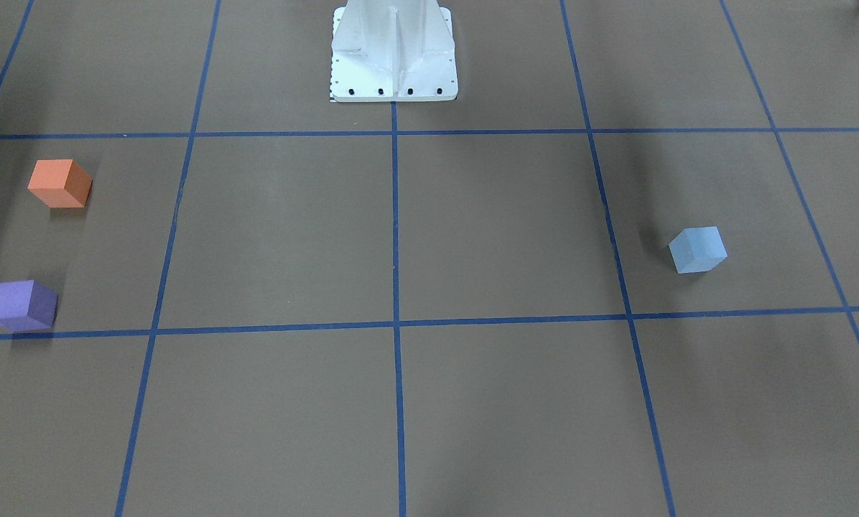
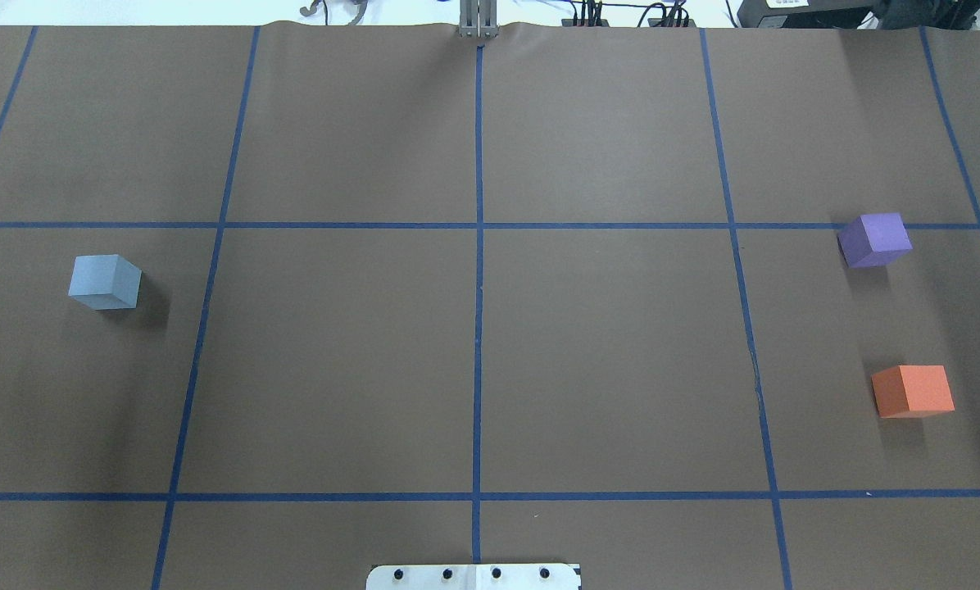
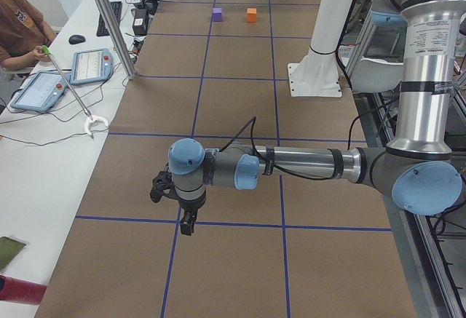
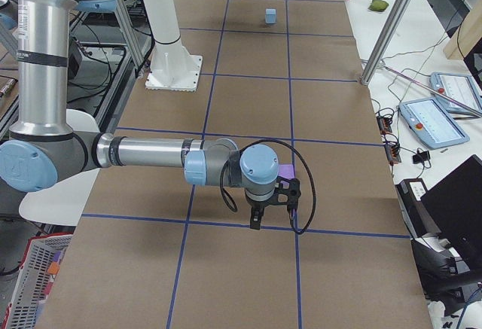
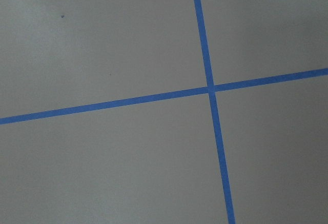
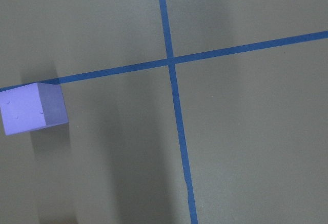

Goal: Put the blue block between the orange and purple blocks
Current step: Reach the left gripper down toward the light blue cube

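Observation:
The light blue block (image 1: 697, 249) sits alone on the brown table on my left side; it also shows in the overhead view (image 2: 105, 281) and far off in the exterior right view (image 4: 270, 16). The orange block (image 1: 59, 183) (image 2: 913, 391) and the purple block (image 1: 21, 305) (image 2: 873, 239) stand apart on my right side with bare table between them. The purple block shows in the right wrist view (image 6: 33, 107). My left gripper (image 3: 186, 225) and my right gripper (image 4: 255, 220) hang above the table and show only in the side views. They are both open.
Blue tape lines form a grid (image 2: 478, 328) on the brown table. The white robot base plate (image 1: 393, 64) stands at the robot's edge of the table. An operator (image 3: 18, 30), tablets (image 3: 89, 65) and a metal pole (image 3: 109, 20) are beside the table.

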